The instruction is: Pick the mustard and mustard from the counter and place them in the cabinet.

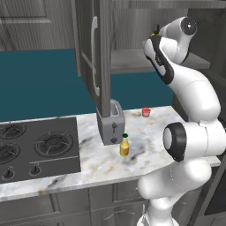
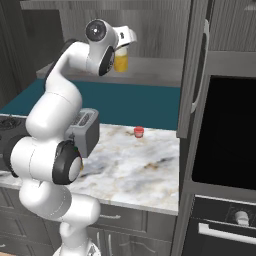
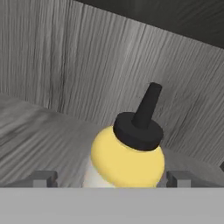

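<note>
Up at the cabinet [image 2: 197, 65], door swung open, arm's reaching w/ the tall mustard bottle [image 3: 127, 157] standing on the shelf [image 2: 150, 67]. Gripper [image 3: 109, 178] fingers sit spread either side of it; can't tell if they're pinching. Risk: pulling back crooked tips it. Below cabinet, on the counter [image 1: 145, 132], slim mustard [image 1: 124, 145] waits by the toaster [image 1: 111, 121].
</note>
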